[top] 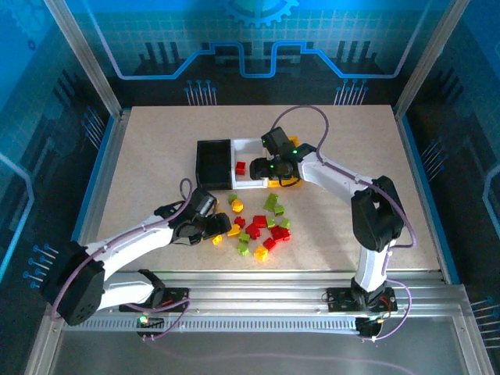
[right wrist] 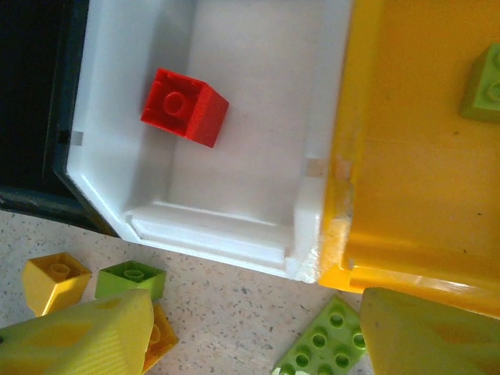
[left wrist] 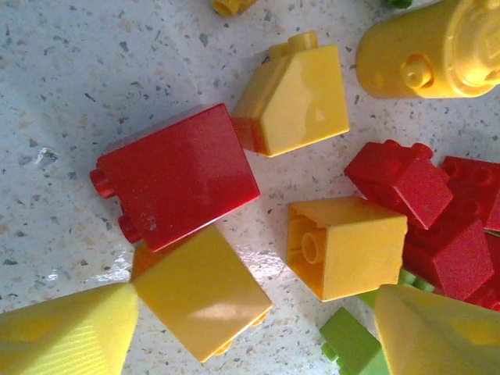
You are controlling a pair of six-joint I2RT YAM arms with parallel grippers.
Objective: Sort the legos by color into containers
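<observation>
**Left claw (top: 209, 228) spread over a yellow brick**

Its fingers (left wrist: 70, 332) stand wide on either side of a yellow brick (left wrist: 201, 291) at the left edge of the lego pile (top: 262, 228), gripping nothing. A red brick (left wrist: 176, 176) lies against the yellow one, so the pinch should come down square on the yellow flanks, or the red one may get dragged along. An orange edge beneath may be a second brick, though that is hard to tell. Right claw (right wrist: 254, 336) hangs spread and empty over the white bin (right wrist: 234, 226), where one red cube (right wrist: 184, 107) lies. The yellow bin (right wrist: 406, 172) beside it holds a green piece (right wrist: 483, 82).
</observation>
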